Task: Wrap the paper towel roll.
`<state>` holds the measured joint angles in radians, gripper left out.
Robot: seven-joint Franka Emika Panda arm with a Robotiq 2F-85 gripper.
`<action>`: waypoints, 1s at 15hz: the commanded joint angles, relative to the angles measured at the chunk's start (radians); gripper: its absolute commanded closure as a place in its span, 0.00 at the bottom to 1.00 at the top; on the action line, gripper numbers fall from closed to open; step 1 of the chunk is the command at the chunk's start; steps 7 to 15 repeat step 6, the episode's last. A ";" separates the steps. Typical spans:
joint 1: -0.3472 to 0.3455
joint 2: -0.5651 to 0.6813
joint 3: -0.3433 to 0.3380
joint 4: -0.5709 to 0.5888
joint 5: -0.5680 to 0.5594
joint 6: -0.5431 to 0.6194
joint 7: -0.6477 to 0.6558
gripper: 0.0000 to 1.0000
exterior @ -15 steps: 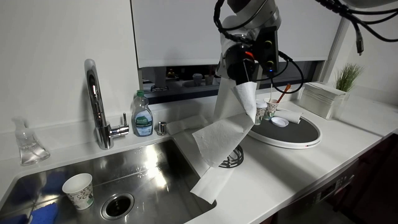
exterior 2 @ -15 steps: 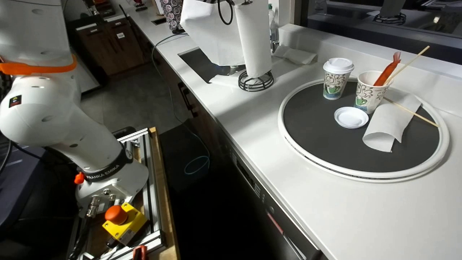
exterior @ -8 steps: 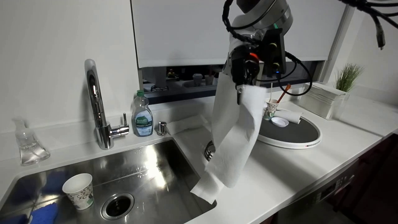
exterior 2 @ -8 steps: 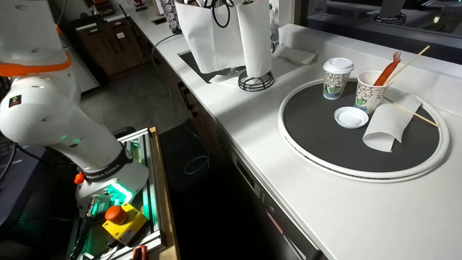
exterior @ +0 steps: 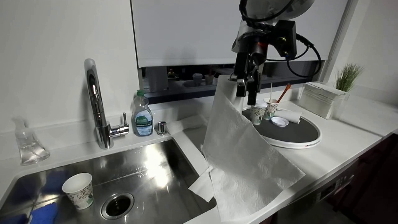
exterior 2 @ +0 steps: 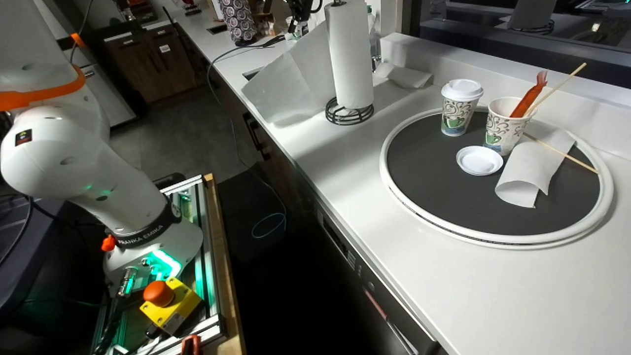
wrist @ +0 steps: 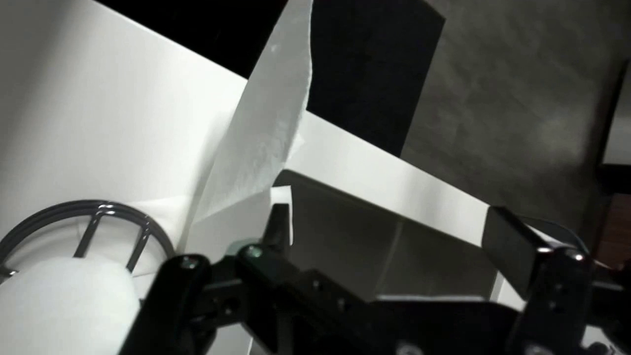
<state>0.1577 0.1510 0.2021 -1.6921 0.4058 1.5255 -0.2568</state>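
The paper towel roll (exterior 2: pixel 351 59) stands upright on a round black wire holder (exterior 2: pixel 340 118), seen in both exterior views. Its loose sheet (exterior: pixel 245 155) hangs off the roll and spreads down over the counter towards the front edge. At the left of the wrist view the roll (wrist: pixel 64 310) shows as a white rounded shape, with the sheet (wrist: pixel 261 113) trailing upward. My gripper (exterior: pixel 246 96) is up near the roll's top, pointing down. In the wrist view the gripper (wrist: pixel 389 222) is open, fingers wide apart, nothing between them; the sheet is beyond the left finger.
A steel sink (exterior: pixel 168 189) with a paper cup (exterior: pixel 79 191) lies beside the roll. Behind it stand a faucet (exterior: pixel 98 109) and soap bottle (exterior: pixel 143 119). A round tray (exterior 2: pixel 434 187) carries a lidded cup (exterior 2: pixel 458 111) and a cup with utensils (exterior 2: pixel 503 128).
My gripper has opened and let go of the sheet. It has moved slightly right, clear of the paper. The sheet has swung down and outward over the counter.
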 commanded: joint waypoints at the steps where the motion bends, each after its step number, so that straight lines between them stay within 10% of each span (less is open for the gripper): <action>1: 0.000 -0.147 -0.017 -0.168 -0.026 0.193 0.030 0.00; 4: -0.005 -0.261 -0.029 -0.300 0.005 0.367 0.035 0.00; 5: 0.001 -0.146 -0.026 -0.163 -0.011 0.264 0.023 0.00; 15: 0.002 -0.179 -0.031 -0.200 -0.011 0.304 0.023 0.00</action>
